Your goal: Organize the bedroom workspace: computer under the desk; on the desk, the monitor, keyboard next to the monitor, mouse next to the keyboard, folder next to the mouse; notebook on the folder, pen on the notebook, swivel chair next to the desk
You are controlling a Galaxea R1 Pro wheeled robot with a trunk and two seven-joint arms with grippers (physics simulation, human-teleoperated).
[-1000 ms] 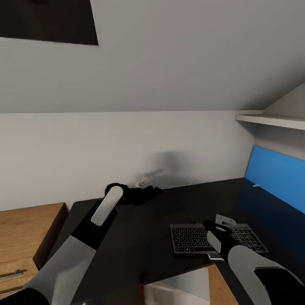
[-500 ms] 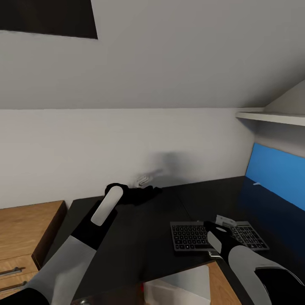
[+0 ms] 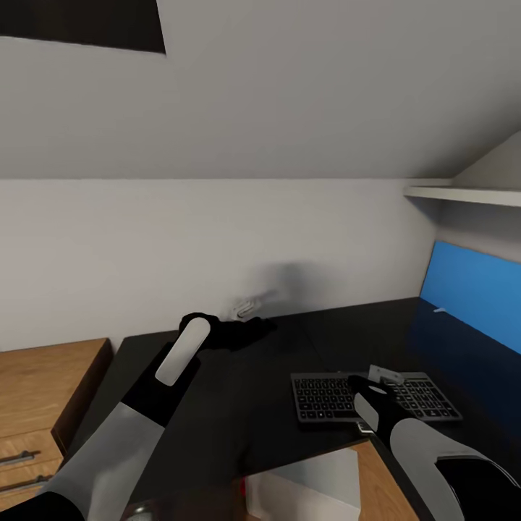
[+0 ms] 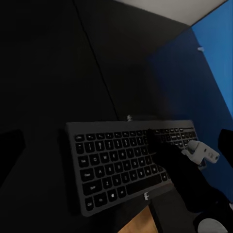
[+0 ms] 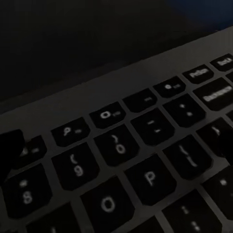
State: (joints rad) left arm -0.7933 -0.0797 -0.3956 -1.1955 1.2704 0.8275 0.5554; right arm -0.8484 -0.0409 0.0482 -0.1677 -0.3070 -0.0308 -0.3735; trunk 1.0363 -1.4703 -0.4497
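You are looking down on the keyboard (image 3: 375, 396), a flat full-size slab with dark grey keys bearing pale legends inside a thin silver-grey frame, lying on the glossy black top of the desk (image 3: 239, 405) near its front edge. Its long axis is running roughly parallel to that front edge, one short end pointing toward the smooth blue back panel (image 3: 474, 293). Your right gripper (image 3: 367, 427) is sitting at the middle of the keyboard's length, over the far keys, but you cannot tell how its jaws stand, because the wrist is covering them and the right wrist view is giving you only close, blurred keycaps. Your left gripper (image 3: 250, 325) is hovering over the desk's far side by the grey wall, and its state is not readable either. A plain white box (image 3: 311, 488) is showing below the desk edge, and a wooden drawer chest (image 3: 40, 405) is standing beside the desk.
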